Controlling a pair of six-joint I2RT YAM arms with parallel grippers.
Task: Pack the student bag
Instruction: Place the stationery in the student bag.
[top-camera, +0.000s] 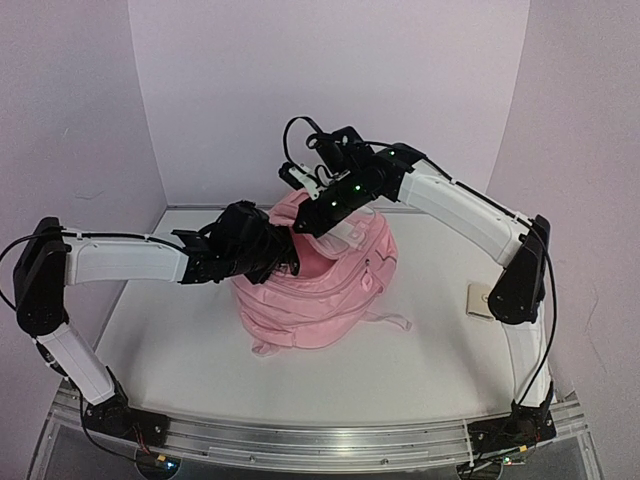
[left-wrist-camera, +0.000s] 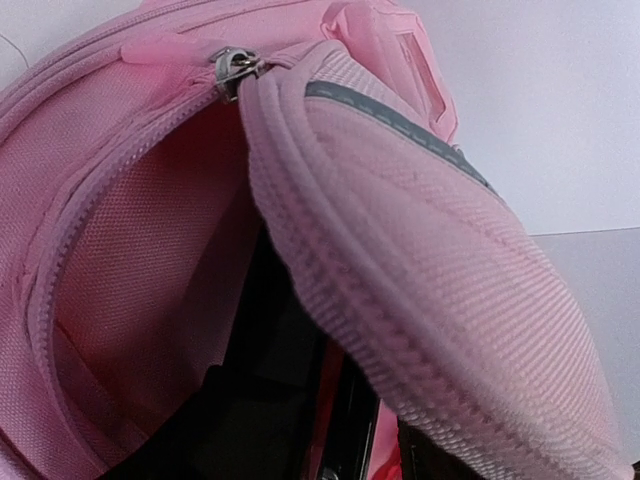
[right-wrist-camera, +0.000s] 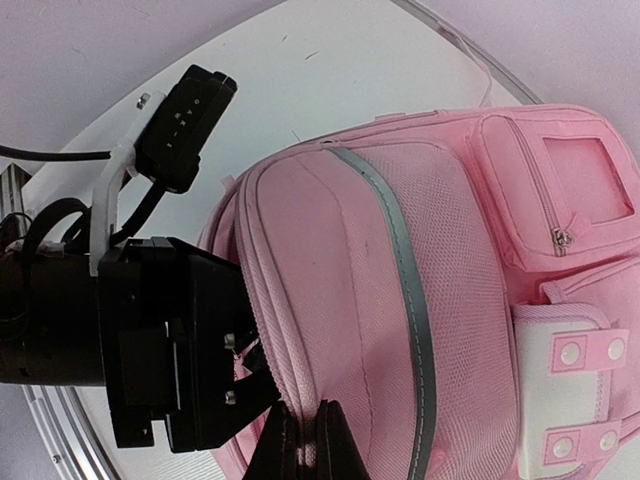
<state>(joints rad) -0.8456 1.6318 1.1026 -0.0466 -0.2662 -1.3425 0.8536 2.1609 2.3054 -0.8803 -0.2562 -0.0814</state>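
Student bag (top-camera: 320, 290): unzipped, something dark inside, on white table (top-camera: 420, 370). Left gripper (top-camera: 290, 262) reaches into the opening, grip hidden. Right gripper (right-wrist-camera: 300, 440) pinches the flap closed-fingered; pale walls.

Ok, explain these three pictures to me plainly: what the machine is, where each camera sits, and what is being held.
These are two robot arms bolted at the near edge of a white table, each ending in a two-finger gripper. The wide picture comes from a fixed camera above and behind them. The other two come from small cameras on the wrists.

On the table lies the student bag, a soft pink backpack, with a small pale square thing off to the right.

The left gripper reaches into the bag's open compartment; its camera sees the pink lining and a zip slider. Whether it holds anything cannot be told. The right gripper is pinched shut on the bag's upper edge.
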